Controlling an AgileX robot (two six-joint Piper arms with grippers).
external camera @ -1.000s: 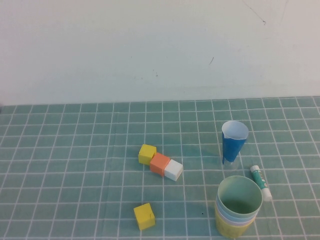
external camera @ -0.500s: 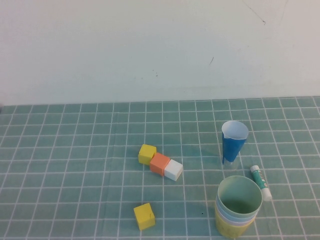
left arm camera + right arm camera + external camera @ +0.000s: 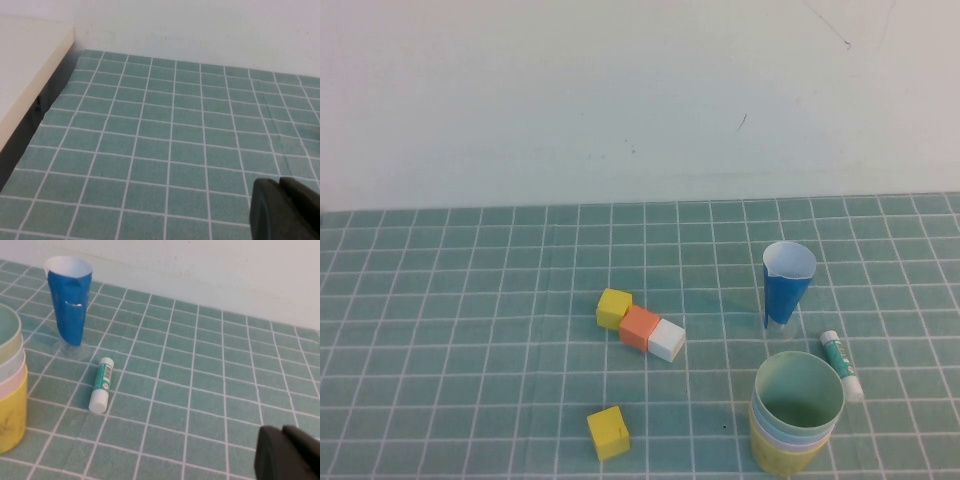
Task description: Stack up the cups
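Cups (image 3: 798, 415) sit nested in one stack near the desk's (image 3: 470, 300) front edge, toward the right: green innermost on top, then light blue, pink, yellow outermost. Stacking looks done.

Left claw (image 3: 287, 210) hangs over bare desk near its left edge, clenched, nothing in it. Right claw (image 3: 290, 455) hangs over the right side of the desk, clenched, empty, well apart from the stack. Neither shows in the high view.

Handling guess: thin plastic, light, stiff enough but smooth and a bit slippery; rim walls flex if squeezed. Best hold is pinching one wall at the rim.

Blue cone cup (image 3: 788, 283) stands behind the stack, glue stick (image 3: 843, 366) just beside it to the right.

Stack's bottom is just inside the high view; wrist view shows only its edge. Inner cups show rims only.
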